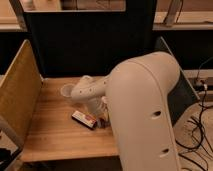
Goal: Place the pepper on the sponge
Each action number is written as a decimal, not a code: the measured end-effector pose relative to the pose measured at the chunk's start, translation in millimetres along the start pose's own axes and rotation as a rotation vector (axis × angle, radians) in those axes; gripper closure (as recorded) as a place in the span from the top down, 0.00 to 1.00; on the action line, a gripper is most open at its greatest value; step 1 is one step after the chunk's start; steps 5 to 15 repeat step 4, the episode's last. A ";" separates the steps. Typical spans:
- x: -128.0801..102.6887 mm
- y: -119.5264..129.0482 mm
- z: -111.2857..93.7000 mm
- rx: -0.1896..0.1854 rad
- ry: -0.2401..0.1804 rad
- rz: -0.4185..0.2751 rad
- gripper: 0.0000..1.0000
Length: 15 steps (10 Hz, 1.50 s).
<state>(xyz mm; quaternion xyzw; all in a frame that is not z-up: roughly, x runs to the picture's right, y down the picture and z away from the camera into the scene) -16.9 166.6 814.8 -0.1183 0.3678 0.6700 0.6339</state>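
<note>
The gripper (101, 119) hangs low beside the sponge, shut; the pepper, out of view, is judged light, smooth, slim: pinch gently mid-body.

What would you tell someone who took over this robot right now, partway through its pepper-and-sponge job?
The gripper is low over the wooden table, just right of the white-topped sponge.
The pepper is not in sight; the big white arm may be hiding it.
Done: nothing can be confirmed.
Left: locate the pepper and set it on the sponge.
</note>
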 end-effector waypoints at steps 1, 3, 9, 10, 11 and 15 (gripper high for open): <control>-9.0 3.0 -7.2 -0.002 -0.017 -0.003 0.00; -23.3 4.1 -18.8 -0.020 -0.045 0.004 0.00; -26.3 2.7 -21.6 -0.030 -0.051 0.010 0.00; -26.3 2.7 -21.6 -0.030 -0.051 0.010 0.00; -26.3 2.7 -21.6 -0.030 -0.051 0.010 0.00; -26.3 2.7 -21.6 -0.030 -0.051 0.010 0.00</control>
